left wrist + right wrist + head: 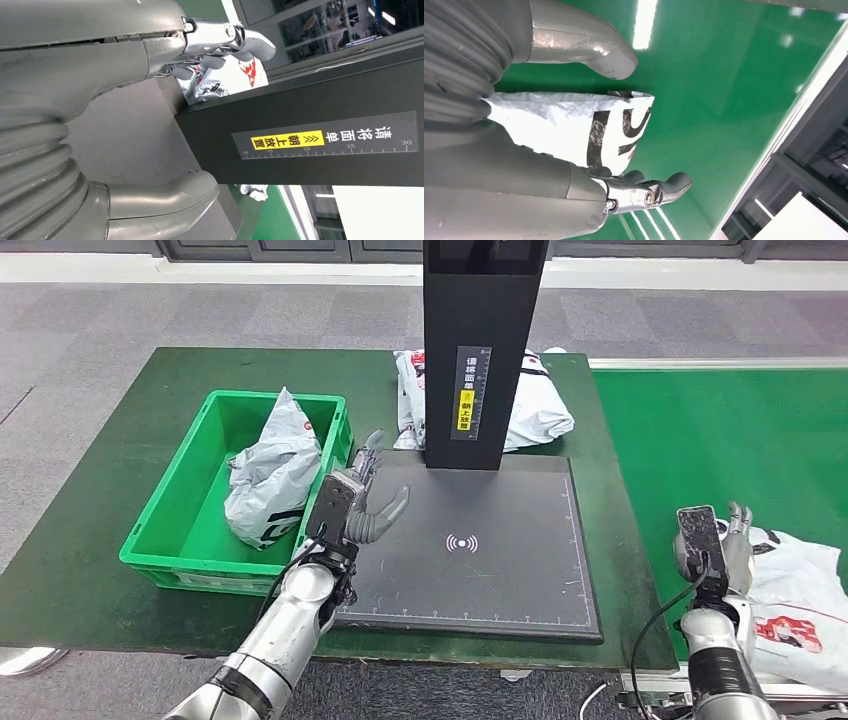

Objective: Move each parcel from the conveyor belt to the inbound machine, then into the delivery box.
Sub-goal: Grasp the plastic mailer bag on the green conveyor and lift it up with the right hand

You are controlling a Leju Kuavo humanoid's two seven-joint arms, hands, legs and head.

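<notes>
- I see my left hand [362,502] over the near left edge of the inbound machine's dark scan pad [480,560], fingers spread, holding nothing.
- My right hand [725,540] hovers above the white parcel [800,605] on the green conveyor belt [720,440], fingers apart, empty; contact unclear.
- One grey-white parcel [272,475] stands in the green delivery box [170,510].
- Another white parcel [535,405] lies behind the machine's black post [480,350].

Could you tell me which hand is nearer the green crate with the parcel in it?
Left. The left hand hovers beside the green crate; the right hand is at the conveyor.
</notes>
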